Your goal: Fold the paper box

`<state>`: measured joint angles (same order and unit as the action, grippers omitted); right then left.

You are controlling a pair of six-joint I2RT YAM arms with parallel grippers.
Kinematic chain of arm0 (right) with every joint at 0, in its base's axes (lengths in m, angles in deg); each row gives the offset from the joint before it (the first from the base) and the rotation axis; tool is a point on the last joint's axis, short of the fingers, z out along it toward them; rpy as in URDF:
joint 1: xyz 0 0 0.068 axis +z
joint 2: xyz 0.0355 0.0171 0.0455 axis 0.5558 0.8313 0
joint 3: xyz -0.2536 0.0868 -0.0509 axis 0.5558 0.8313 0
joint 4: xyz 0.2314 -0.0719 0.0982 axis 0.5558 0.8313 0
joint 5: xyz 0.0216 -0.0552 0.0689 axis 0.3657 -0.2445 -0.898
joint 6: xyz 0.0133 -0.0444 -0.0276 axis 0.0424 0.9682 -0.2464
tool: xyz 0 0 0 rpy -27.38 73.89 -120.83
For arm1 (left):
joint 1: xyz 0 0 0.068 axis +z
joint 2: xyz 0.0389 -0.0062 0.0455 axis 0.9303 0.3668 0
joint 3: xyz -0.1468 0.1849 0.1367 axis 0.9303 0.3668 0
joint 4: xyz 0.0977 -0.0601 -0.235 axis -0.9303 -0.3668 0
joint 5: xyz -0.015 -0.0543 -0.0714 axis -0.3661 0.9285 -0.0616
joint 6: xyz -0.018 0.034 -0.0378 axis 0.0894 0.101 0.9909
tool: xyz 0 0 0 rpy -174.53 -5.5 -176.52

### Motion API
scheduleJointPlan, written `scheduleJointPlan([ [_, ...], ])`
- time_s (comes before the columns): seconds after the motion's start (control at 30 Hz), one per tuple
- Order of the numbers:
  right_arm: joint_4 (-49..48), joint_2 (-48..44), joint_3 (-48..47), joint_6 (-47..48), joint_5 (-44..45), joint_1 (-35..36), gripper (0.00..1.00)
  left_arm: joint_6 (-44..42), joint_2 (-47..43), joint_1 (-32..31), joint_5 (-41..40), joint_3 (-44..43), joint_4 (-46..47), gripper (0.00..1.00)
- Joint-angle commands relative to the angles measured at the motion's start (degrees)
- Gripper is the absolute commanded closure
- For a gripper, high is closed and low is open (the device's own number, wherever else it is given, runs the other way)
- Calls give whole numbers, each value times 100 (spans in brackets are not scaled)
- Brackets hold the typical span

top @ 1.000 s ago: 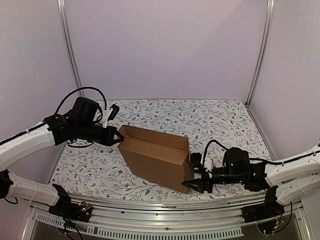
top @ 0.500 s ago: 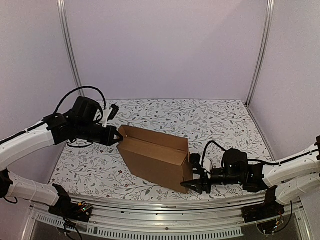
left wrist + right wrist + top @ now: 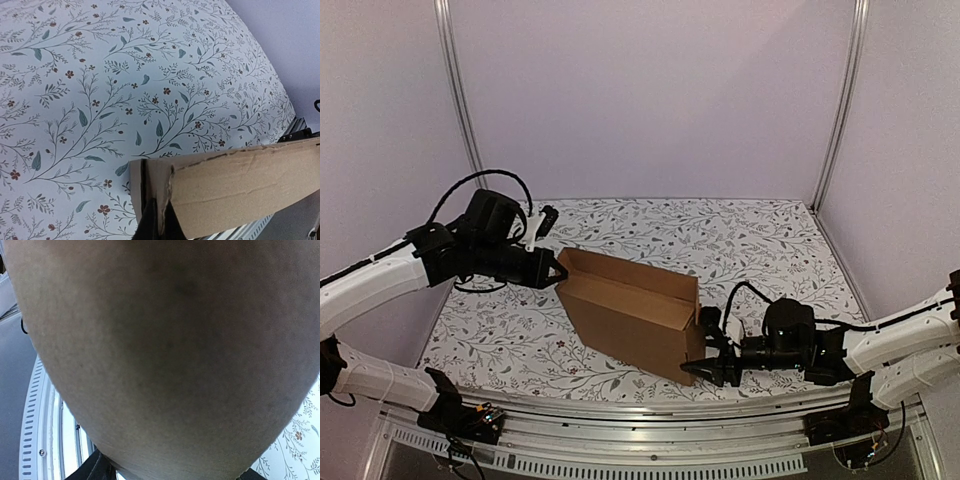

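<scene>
The paper box [image 3: 635, 312], plain brown cardboard, stands open-topped on the flowered table, running from back left to front right. My left gripper [image 3: 557, 272] is shut on the box's left end; in the left wrist view its black fingertips [image 3: 150, 222] pinch a torn-edged cardboard wall [image 3: 235, 190]. My right gripper [image 3: 706, 348] is closed on the box's right end, holding it between widely spaced fingers. In the right wrist view, cardboard [image 3: 165, 350] fills almost the whole frame, and only the finger bases [image 3: 92, 470] show at the bottom corners.
The flowered tablecloth [image 3: 740, 235] spreads behind and around the box. Lilac walls with metal corner posts [image 3: 840, 110] close in the back and sides. A slotted metal rail [image 3: 650, 462] runs along the near edge, just below the right gripper.
The right gripper has crept a little left, closer against the box's right end, with its jaws no wider or narrower. The left gripper and the box have hardly moved.
</scene>
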<state>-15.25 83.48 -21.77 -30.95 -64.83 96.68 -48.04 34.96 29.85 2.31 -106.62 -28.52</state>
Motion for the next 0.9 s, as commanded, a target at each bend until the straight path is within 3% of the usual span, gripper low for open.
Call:
scheduleJointPlan([
  [0.0, -53, 83, 111, -199, 381, -61, 55, -148, -78, -146, -148, 13, -330, 100],
  [0.33, -91, 101, 132, -248, 366, -67, 55, -355, -62, -145, -600, -61, -579, 100],
  [0.87, -136, 139, 132, -275, 444, -67, 55, -298, -123, -153, -564, 179, -515, 100],
])
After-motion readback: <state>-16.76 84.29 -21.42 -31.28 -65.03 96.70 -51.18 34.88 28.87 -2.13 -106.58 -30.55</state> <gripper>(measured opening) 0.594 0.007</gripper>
